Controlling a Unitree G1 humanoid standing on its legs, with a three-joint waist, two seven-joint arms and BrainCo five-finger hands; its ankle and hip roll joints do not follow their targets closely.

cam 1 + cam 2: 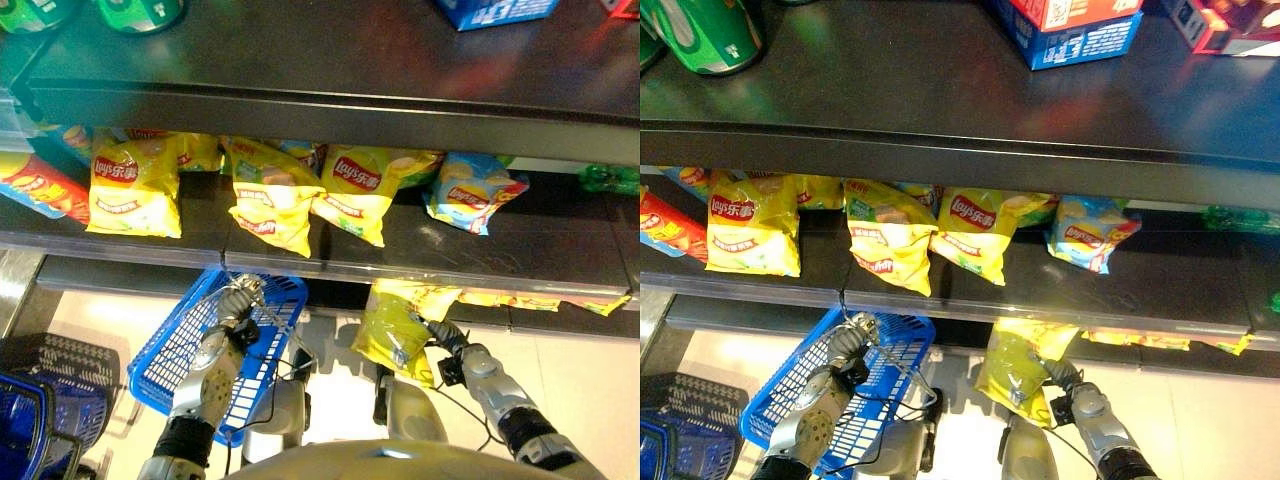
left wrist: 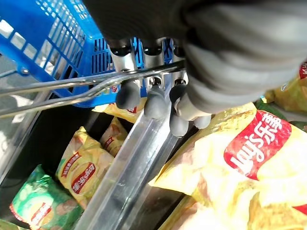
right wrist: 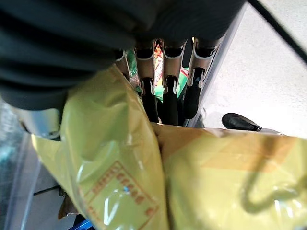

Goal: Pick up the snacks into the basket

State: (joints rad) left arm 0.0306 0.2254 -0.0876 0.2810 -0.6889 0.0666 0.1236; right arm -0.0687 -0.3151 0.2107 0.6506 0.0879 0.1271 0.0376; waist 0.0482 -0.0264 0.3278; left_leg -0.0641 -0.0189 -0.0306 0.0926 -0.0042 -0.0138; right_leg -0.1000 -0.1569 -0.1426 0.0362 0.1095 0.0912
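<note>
My left hand [image 1: 236, 303] is shut on the wire handle [image 2: 91, 85] of a blue plastic basket [image 1: 175, 355], held below the front edge of the middle shelf. My right hand [image 1: 447, 339] is shut on a yellow chip bag [image 1: 396, 332] that hangs just under the shelf edge, to the right of the basket. In the right wrist view the fingers [image 3: 169, 98] curl over the bag's crinkled top [image 3: 120, 158]. More yellow chip bags [image 1: 133, 183] [image 1: 268, 195] [image 1: 365, 190] lie in a row on the middle shelf.
A blue chip bag [image 1: 470, 193] and a red one [image 1: 35, 185] lie at the ends of the row. Green cans [image 1: 140, 12] and a blue box [image 1: 495, 10] stand on the top shelf. More yellow bags [image 1: 520, 297] lie on the lower shelf. Stacked dark baskets [image 1: 50, 385] sit at lower left.
</note>
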